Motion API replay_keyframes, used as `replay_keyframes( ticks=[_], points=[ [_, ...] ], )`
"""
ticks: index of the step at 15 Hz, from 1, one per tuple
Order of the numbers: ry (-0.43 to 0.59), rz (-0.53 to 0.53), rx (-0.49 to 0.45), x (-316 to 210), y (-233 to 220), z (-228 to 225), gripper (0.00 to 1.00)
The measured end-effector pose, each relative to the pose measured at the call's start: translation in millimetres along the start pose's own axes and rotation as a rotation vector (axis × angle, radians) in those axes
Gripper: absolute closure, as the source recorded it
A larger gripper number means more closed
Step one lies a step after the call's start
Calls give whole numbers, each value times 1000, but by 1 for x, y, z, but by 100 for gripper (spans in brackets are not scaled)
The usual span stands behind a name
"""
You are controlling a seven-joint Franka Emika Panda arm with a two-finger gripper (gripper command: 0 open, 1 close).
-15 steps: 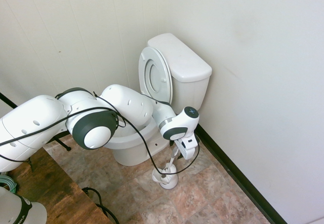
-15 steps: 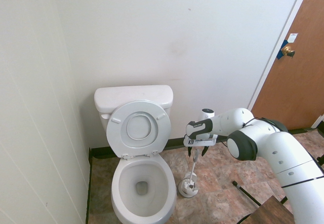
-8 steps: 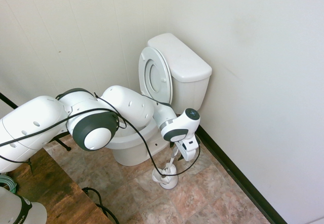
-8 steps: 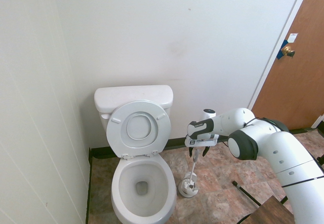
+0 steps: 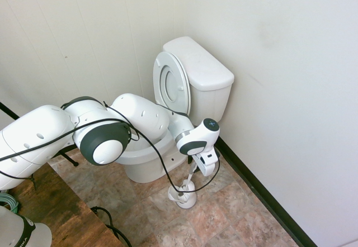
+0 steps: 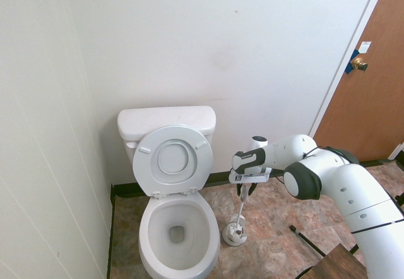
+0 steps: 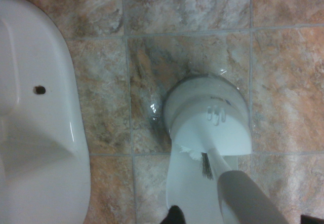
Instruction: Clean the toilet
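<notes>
The white toilet (image 6: 149, 230) stands in the corner with seat and lid raised against the tank (image 5: 210, 82); my arm hides most of its bowl in the first exterior view. Right of it on the floor sits a small white brush holder (image 6: 235, 233) (image 5: 183, 195) with a brush whose thin handle (image 6: 241, 211) rises straight up. My gripper (image 6: 245, 193) (image 5: 197, 169) points down over the holder, its fingers drawn in around the top of the handle. The wrist view looks down on the holder (image 7: 207, 117), the handle (image 7: 243, 196) and the toilet's base (image 7: 35, 133).
Brown stone tiles (image 7: 187, 11) cover the floor. A dark baseboard (image 5: 263, 194) runs along the wall behind the holder. A wooden door (image 6: 372, 89) with a brass knob stands at the right. A wooden surface (image 5: 53, 208) lies by the arm's base.
The fingers stood spread on either side of the brush handle before; now they have drawn in on it. The wrist dipped slightly and came back.
</notes>
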State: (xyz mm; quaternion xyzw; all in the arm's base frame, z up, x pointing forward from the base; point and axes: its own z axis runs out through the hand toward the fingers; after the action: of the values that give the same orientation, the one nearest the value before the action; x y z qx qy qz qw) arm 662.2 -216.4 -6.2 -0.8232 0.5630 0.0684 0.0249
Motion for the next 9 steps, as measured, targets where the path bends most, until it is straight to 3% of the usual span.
replay_keyframes(
  ticks=[9],
  points=[
    [5,-4,-1,2,4,2,100]
  ],
)
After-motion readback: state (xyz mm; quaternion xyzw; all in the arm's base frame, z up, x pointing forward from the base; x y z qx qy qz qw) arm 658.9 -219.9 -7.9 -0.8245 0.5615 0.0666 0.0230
